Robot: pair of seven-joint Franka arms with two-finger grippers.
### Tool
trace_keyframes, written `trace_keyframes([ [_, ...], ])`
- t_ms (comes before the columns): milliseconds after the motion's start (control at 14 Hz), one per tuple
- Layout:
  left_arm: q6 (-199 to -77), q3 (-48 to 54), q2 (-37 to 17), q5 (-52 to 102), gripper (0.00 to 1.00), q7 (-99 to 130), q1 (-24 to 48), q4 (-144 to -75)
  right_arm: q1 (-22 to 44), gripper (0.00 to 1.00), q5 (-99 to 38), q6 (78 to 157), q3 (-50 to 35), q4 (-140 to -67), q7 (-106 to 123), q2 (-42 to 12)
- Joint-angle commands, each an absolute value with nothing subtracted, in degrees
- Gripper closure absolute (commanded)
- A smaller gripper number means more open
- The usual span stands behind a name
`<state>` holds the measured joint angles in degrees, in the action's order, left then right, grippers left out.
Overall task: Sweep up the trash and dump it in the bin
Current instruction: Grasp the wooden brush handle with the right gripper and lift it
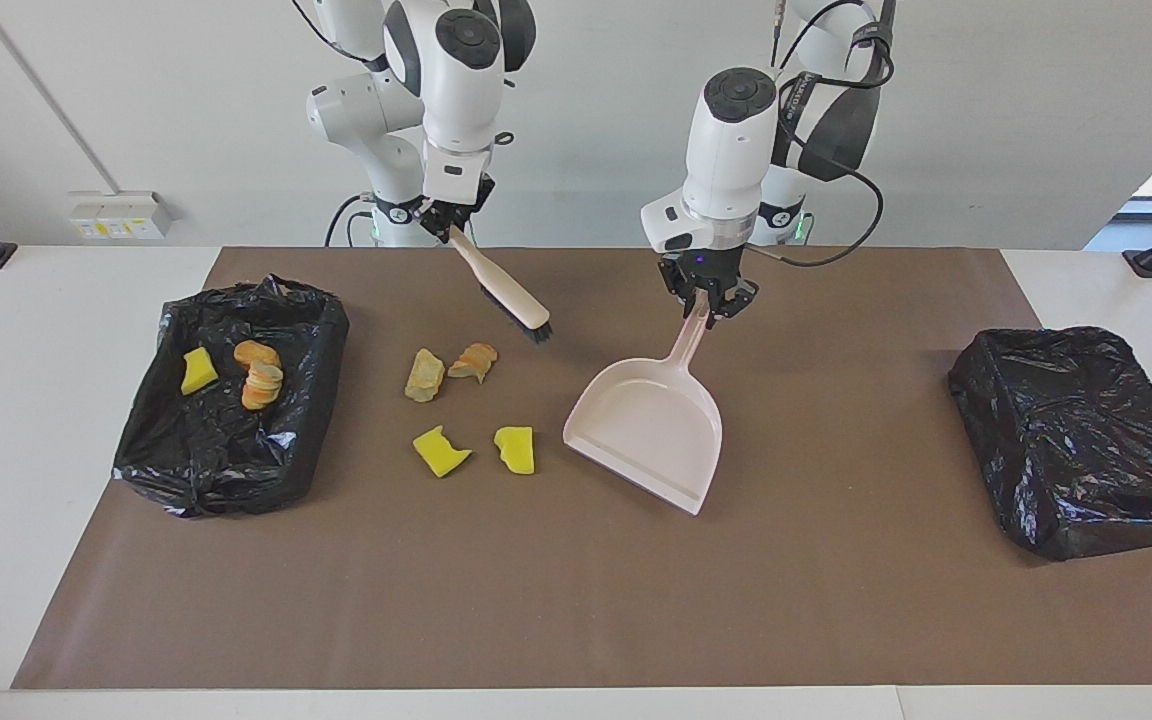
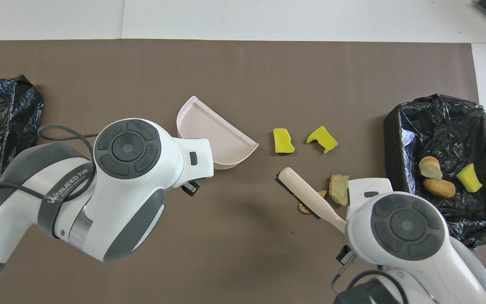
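I see four loose chunks of trash on the brown mat (image 1: 576, 600): two tan-orange pieces (image 1: 424, 375) (image 1: 474, 361) side by side, and, farther from the robots, two yellow pieces (image 1: 441, 450) (image 1: 516, 449). Three more chunks (image 1: 199, 371) (image 1: 257, 353) (image 1: 262, 385) already lie in the black-lined bin (image 1: 226, 470) at the right arm's end of the table.

My right gripper (image 1: 446, 226) is clamped on the handle of the brush (image 1: 504, 295), which slants down with its bristle end in the air just beside the tan-orange pair, toward the left arm's end. From overhead the brush (image 2: 306, 197) overlaps one tan piece (image 2: 310, 202); I cannot tell whether it touches.

My left gripper (image 1: 707, 303) is closed on the handle of the pink-beige dustpan (image 1: 648, 432). The pan is tilted, its near corner just beside the yellow piece nearest it, its wide mouth turned away from the robots. The loose trash sits between the dustpan and the filled bin.

A second black-lined bin (image 1: 1076, 440) sits at the left arm's end of the table, well apart from everything.
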<state>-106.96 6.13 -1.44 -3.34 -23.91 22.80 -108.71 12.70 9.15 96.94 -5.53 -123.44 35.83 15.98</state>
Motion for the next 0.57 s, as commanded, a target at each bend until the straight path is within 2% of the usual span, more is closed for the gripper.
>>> trace_keyframes([
  [0, -108.7, 6.4, 0.6, -4.7, 1.00, -27.9, 22.2, -112.4, 9.1, 1.00, 10.8, 100.3, -6.3, -123.5, 45.3, 14.9],
  [501, -111.6, 6.5, -3.3, -10.9, 1.00, -32.2, 22.9, -114.0, 5.8, 1.00, 11.5, 106.5, -6.3, -123.5, 57.8, 11.0],
])
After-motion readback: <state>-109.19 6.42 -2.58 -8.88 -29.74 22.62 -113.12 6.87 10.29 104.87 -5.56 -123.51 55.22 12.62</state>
